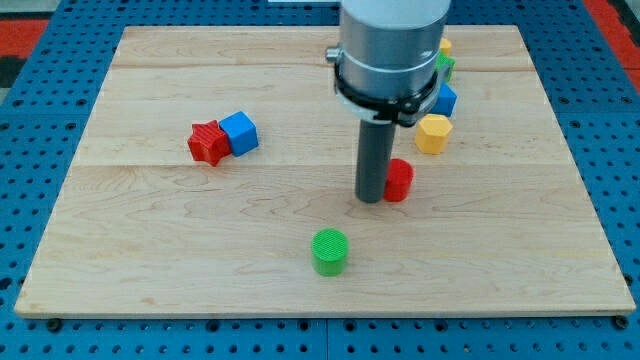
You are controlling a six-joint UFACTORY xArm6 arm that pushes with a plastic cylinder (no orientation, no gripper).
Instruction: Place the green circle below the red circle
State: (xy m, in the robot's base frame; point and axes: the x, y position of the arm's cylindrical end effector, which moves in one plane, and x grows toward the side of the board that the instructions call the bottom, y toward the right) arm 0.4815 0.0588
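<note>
The green circle lies on the wooden board near the view's bottom, a little left of centre. The red circle stands above and to the right of it. My tip is at the end of the dark rod, right against the red circle's left side, and above and to the right of the green circle, apart from it.
A red star-shaped block touches a blue cube at the view's left. A yellow hexagon sits above and right of the red circle. A blue block, a green block and a yellow block show partly behind the arm.
</note>
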